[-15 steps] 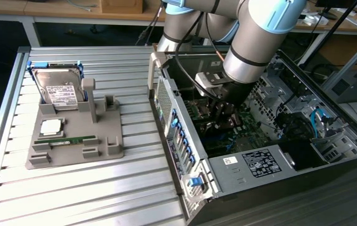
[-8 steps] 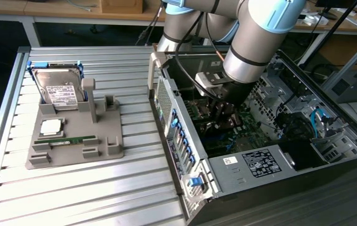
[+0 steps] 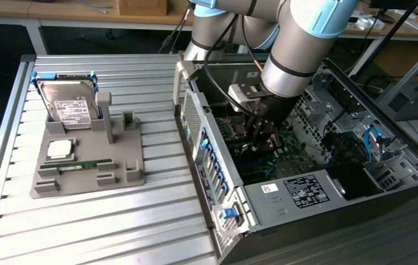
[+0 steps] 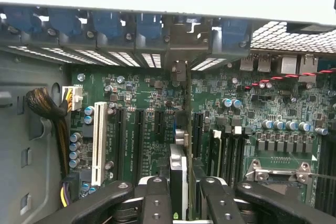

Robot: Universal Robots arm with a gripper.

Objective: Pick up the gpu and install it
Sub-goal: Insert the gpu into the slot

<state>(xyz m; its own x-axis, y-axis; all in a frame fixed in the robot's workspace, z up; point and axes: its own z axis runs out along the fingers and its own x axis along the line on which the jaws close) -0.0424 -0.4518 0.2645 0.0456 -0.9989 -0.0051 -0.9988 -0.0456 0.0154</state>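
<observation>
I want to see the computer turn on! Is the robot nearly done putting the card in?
Partly. Done: the gpu is off the grey tray and inside the computer case. In hand: the end effector grips it edge-on, over the motherboard slots. Left: it is not released, and I cannot tell whether it sits fully in a slot.

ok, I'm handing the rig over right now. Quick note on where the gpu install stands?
Gripper: shut on the gpu, reaching down into the open PC case.
Gpu: held edge-on over the motherboard expansion slots, with its far end at the case's rear slot openings.
Done: pickup. The hard drive, CPU and RAM stick sit on the grey fixture on the table.
Left: seating isn't confirmed, as I cannot tell whether the card edge is in a slot. The card is not yet released.
</observation>
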